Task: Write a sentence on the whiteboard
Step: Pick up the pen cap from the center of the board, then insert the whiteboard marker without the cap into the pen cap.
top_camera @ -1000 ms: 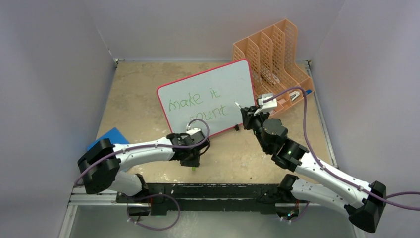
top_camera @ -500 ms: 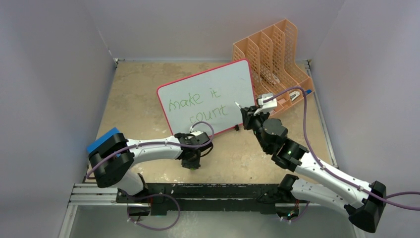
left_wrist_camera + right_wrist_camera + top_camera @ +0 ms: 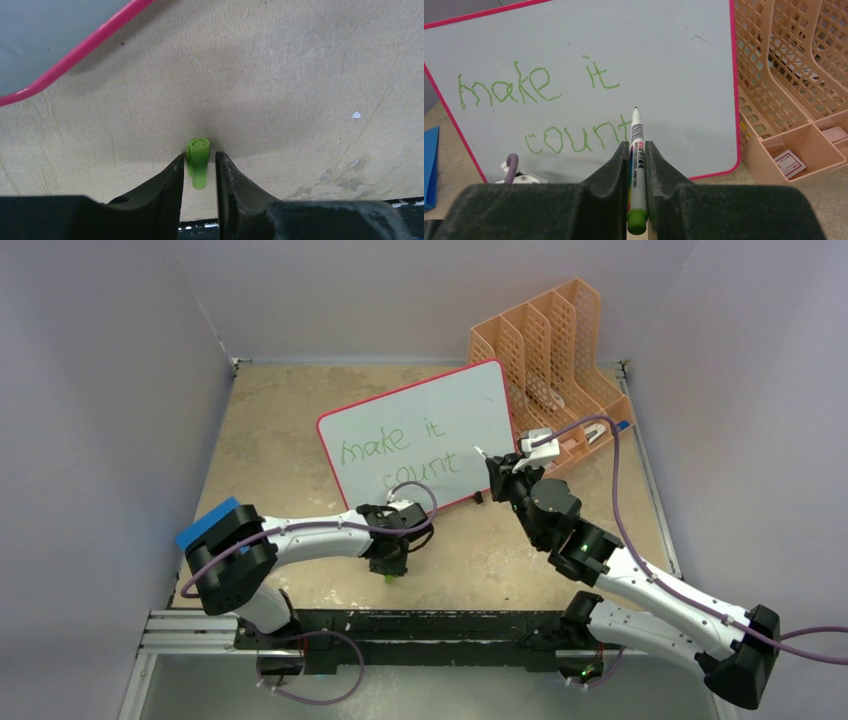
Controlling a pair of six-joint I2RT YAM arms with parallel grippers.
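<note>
My right tool point(image 3: 636, 146) is clenched on the marker point(image 3: 636, 130), barrel upright between the jaws. The bare tip points at the whiteboard point(image 3: 664, 60), beside the last letter of "count". I cannot tell whether the tip touches the surface or sits just off it.

My left tool point(image 3: 198, 159) is aimed down at the counter point(image 3: 300, 75), just in front of the board's pink rim. It is closing its jaws around a small green cap point(image 3: 198, 150).

The whiteboard stands tilted on its black feet in the middle of the counter, facing the arms. The sentence point(image 3: 544, 105) reads "make it count" in green, on two lines in the left and centre of the board.

I judge the writing done, or at its final stroke, since the marker partly hides the "t". The next move, as I see it, is to close the left jaws on the cap and lift it. Then I would bring the two tools together and line the cap's open end up with the tip. That meeting will need careful alignment.

Just right of the board is an orange mesh organiser point(image 3: 560, 350).

- Its upright slots are too unclear for me to say what they hold.
- One low front compartment holds a small white card with a red mark point(image 3: 789, 164).
- The compartment beside it holds a pale pink item point(image 3: 834, 134).
</note>
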